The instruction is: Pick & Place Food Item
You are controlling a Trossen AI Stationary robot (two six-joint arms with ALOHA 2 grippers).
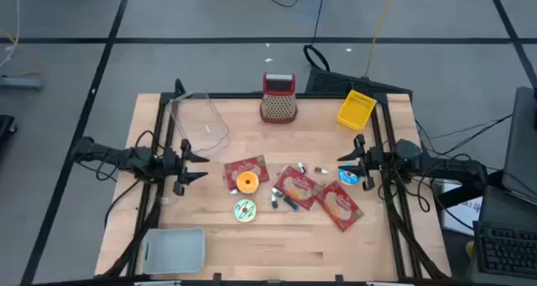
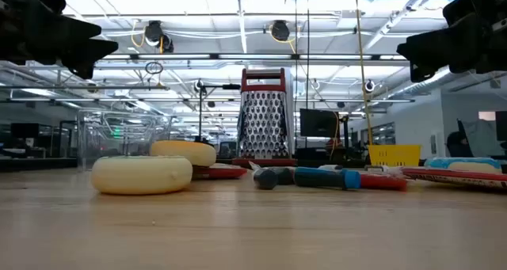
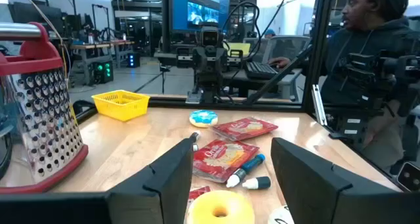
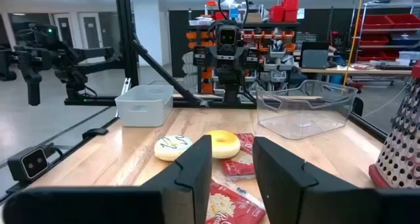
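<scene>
Nothing has been picked up so far. Left claw [image 1: 186,163] and right claw [image 1: 357,163] hover at opposite table [image 1: 319,252] edges, both open and empty. Yellow doughnut [image 1: 247,182], white doughnut [image 1: 244,209] and snack packets [image 1: 296,186] lie mid-table; grasping and placing remain.

Grater [image 1: 278,98] at table's far edge, basket [image 1: 356,108] right of it, clear container [image 1: 200,122] left. Donuts [image 1: 247,182] and snack packets [image 1: 339,206] mid-table; bin [image 1: 174,249] near-left corner.
</scene>
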